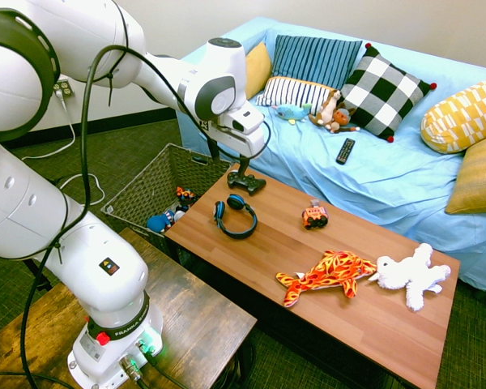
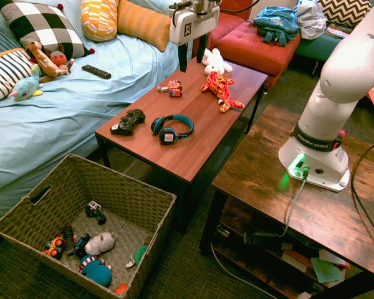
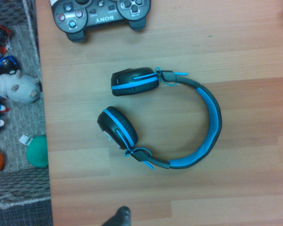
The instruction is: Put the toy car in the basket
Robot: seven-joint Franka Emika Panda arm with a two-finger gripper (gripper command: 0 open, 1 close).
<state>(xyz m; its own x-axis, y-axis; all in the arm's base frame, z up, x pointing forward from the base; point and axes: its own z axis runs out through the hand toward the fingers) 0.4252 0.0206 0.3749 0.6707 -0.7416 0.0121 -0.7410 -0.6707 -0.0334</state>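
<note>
Orange-red toy car (image 1: 314, 216) left on the wood-grain worktop (image 1: 251, 263)

As seen in the first exterior view, the small car with black wheels is placed near the worktop's far edge, right of the black-and-blue headphones (image 1: 236, 219). The orange flame-patterned plush fish (image 1: 328, 276) is set nearer and to the right, beside a white plush toy (image 1: 411, 276). A black game controller (image 1: 245, 183) is seen beyond the headphones. Several toys are held in the dark grey-brown woven wicker basket (image 2: 121, 193), left of the worktop. The fingers (image 2: 182, 57) are spread wide above the worktop, with nothing gripped.
</note>
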